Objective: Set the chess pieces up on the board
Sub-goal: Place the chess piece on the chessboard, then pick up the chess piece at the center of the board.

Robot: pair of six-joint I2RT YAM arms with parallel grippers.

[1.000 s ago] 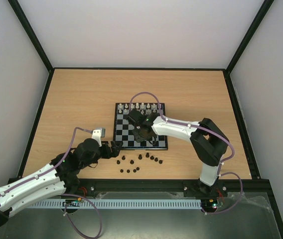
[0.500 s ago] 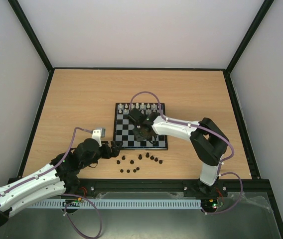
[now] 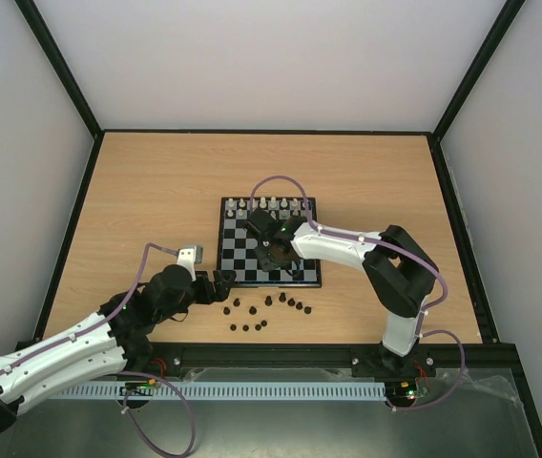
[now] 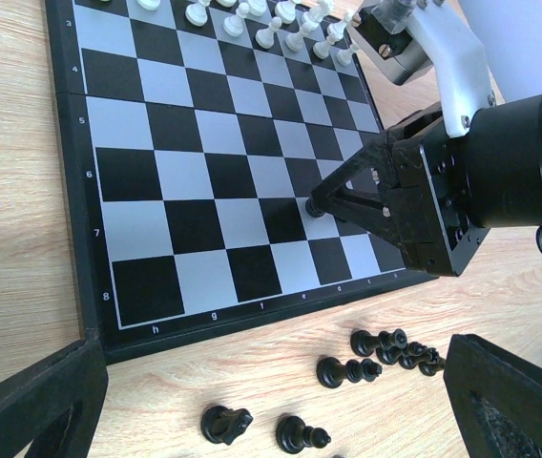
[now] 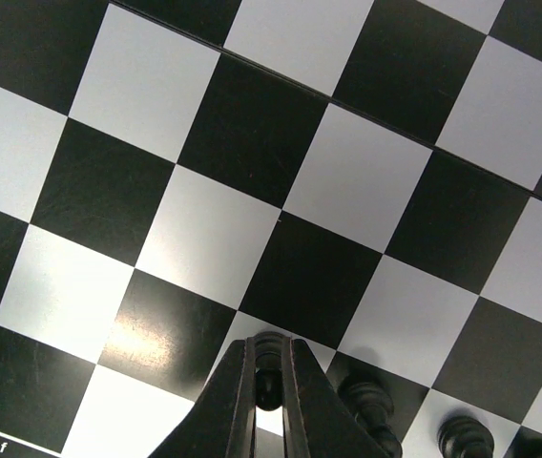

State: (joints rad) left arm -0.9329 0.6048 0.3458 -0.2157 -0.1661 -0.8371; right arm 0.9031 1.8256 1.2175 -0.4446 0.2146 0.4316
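1. The board (image 3: 236, 260), a small square of black and pale grey checks with a black border, lies flat on the tabletop beneath the right claw (image 5: 269, 386).
2. One dark piece (image 5: 268, 380) stands upright, pinched between that claw's tips low over the board.
3. The other chess pieces (image 4: 347, 370), all dark, stand upright on the tabletop just ahead of the left claw (image 3: 221, 283).

one board (image 3: 238, 258), two arms (image 3: 343, 246), about twelve loose dark pieces (image 3: 268, 301).
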